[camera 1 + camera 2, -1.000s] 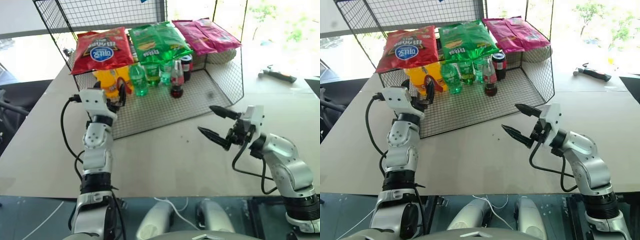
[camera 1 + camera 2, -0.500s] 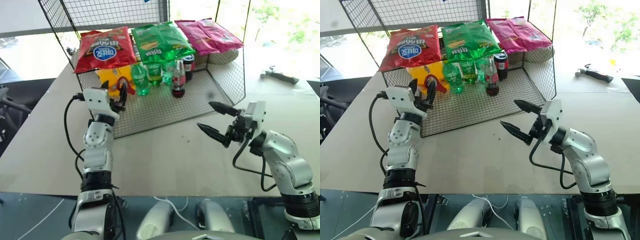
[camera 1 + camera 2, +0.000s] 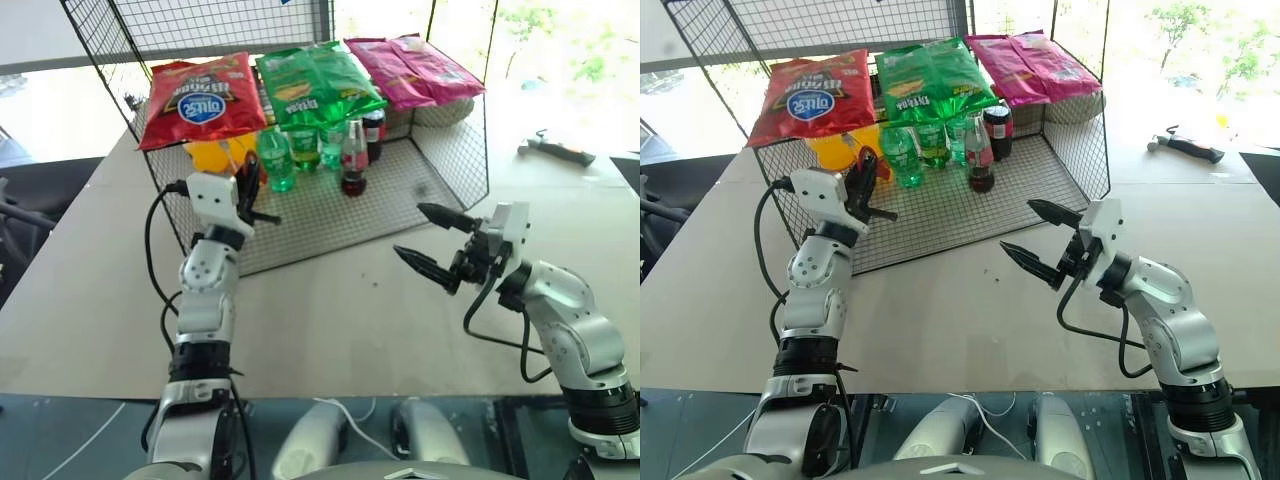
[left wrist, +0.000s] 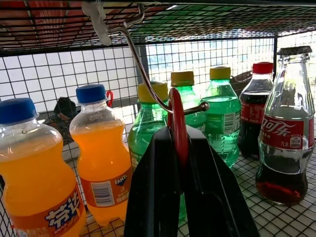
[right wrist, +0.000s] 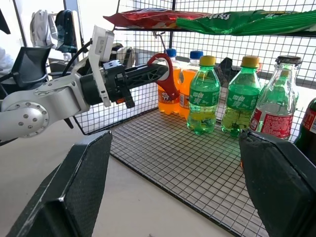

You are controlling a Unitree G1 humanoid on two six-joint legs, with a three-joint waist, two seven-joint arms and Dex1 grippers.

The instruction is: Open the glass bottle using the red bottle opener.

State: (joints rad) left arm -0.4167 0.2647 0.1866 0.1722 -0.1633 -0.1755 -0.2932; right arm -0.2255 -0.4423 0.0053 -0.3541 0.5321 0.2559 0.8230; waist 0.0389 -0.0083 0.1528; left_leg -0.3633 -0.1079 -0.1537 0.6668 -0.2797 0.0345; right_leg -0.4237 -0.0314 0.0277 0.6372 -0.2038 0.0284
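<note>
Upper left of the head view, at the wire rack's front edge: left gripper (image 3: 862, 185) is seen pressed together on the red bottle opener (image 5: 167, 79), w/ the opener's oval ring head hung on a metal hook (image 4: 148, 74) under the rack's top shelf. Opener is slim, glossy red, pinched edge-on betw. the black fingers (image 4: 153, 197).

Glass bottle (image 4: 285, 128) is stood upright on the rack's mesh floor (image 3: 330, 215), upper centre of the head view, well apart from the opener. Clear glass, slim neck, dark red-brown drink in lower part only, red label w/ white script, small dark cap in place. Dark cola bottle w/ red cap (image 4: 256, 113) is just beside it; green bottles (image 5: 203, 96) and orange bottles (image 4: 101, 158) are lined up along the row toward the opener.

Right gripper (image 3: 432, 240), centre right of the head view, is held above the table (image 3: 330, 320) w/ jaws spread wide, nothing betw. them.
</note>
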